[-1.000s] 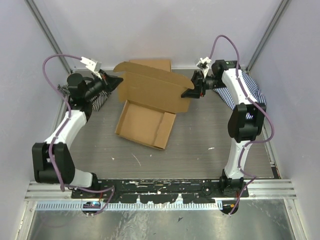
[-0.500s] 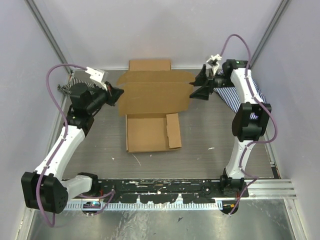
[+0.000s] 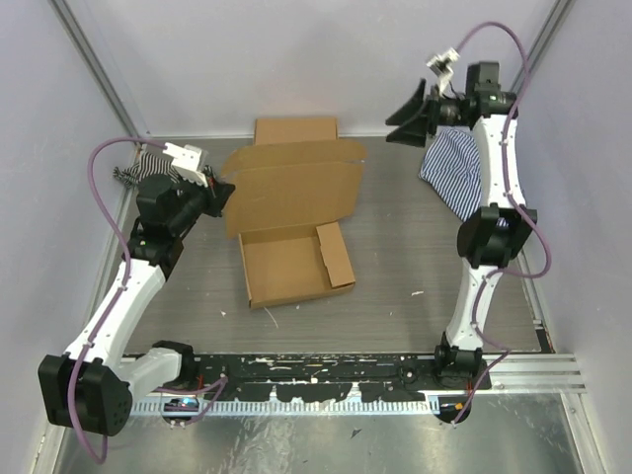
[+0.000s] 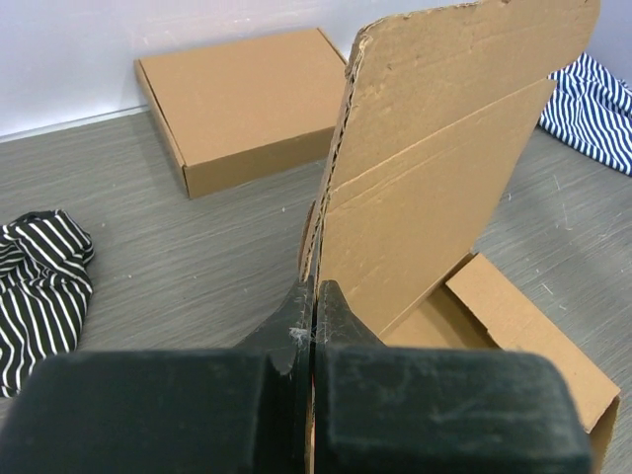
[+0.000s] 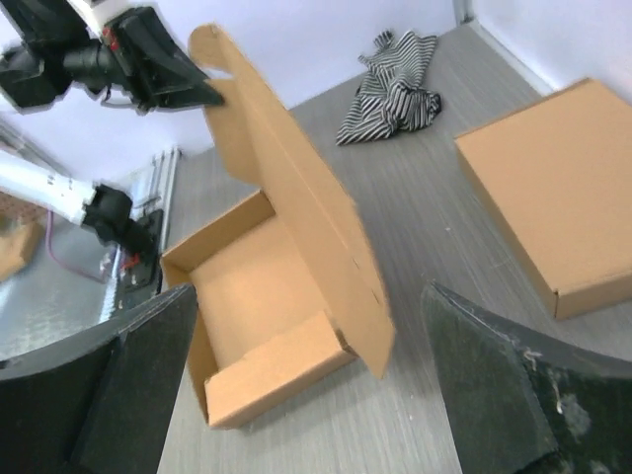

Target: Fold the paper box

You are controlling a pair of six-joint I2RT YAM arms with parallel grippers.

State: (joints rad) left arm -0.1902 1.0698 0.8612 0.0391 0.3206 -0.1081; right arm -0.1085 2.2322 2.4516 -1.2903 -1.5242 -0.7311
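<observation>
paper box (image 3: 289, 219) lid upright, crosswise

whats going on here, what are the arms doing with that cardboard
The arms are partway through folding a paper box. The left gripper is pinched shut on the left edge of its lid flap, holding the flap raised over the tray part, which sits on the table with its walls up. The right gripper is open and holds nothing, raised at the back right above a striped cloth. A second, closed flat box lies untouched by the back wall.
</observation>
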